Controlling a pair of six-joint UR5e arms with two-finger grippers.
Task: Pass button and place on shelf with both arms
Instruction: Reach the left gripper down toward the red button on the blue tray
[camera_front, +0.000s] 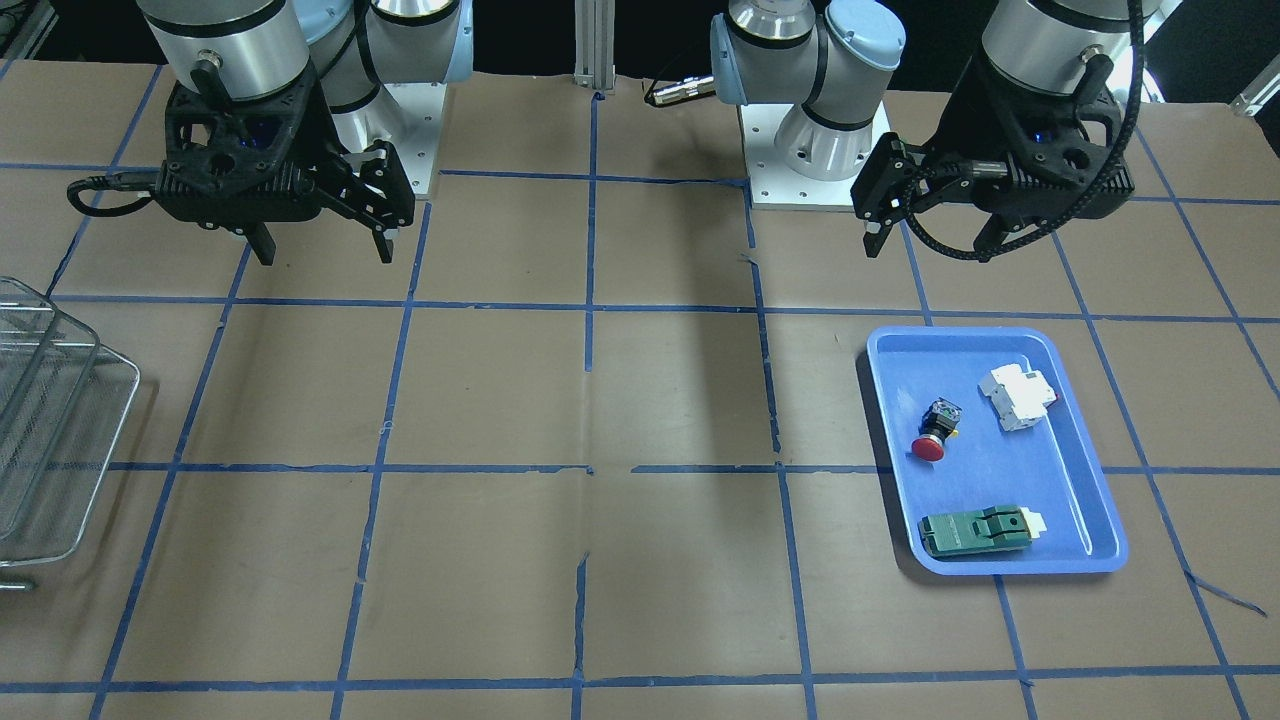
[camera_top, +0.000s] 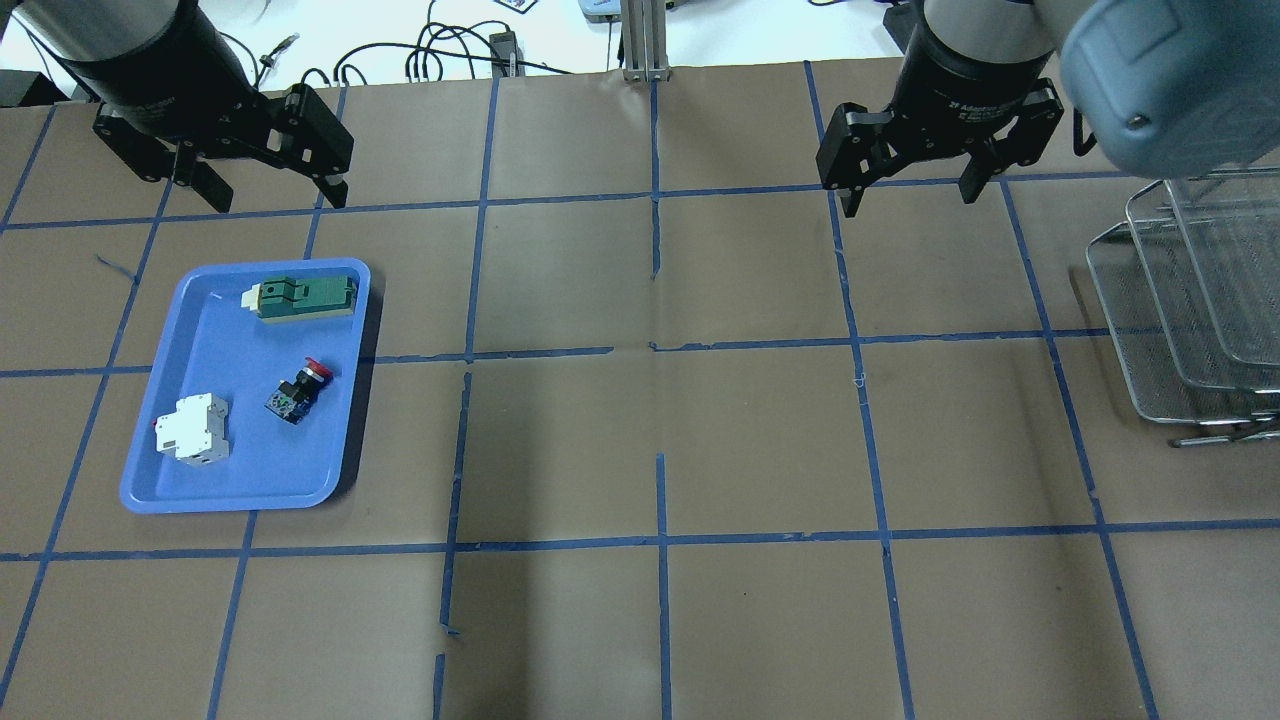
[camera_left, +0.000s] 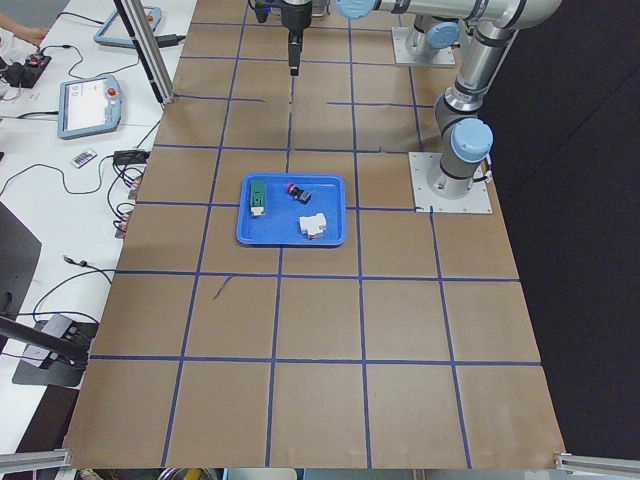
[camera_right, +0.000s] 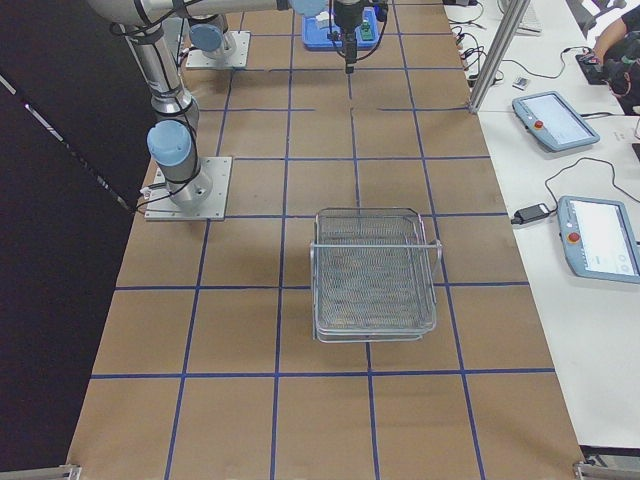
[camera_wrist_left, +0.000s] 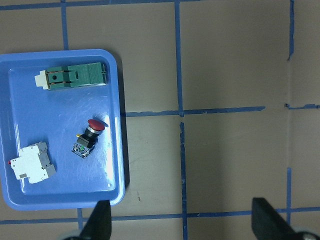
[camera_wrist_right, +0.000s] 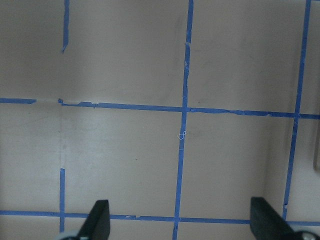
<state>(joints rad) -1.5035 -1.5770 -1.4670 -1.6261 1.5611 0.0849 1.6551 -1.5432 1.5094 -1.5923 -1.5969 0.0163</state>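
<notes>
The button (camera_top: 297, 390) lies in the blue tray (camera_top: 250, 455), well apart from the shelf (camera_top: 1180, 330). Left gripper (camera_top: 278, 200) and right gripper (camera_top: 910, 200) hang wide open, holding nothing.

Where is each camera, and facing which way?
Front: across table, facing robot; left tool, right tool.
Overhead: behind robot, looking down; both tools.
Left side: table end near tray; left arm.
Right side: end near shelf; right arm.
Left wrist: down on tray, button; fingertips.
Right wrist: down on table; fingertips.
Front, overhead share tray, shelf.
</notes>
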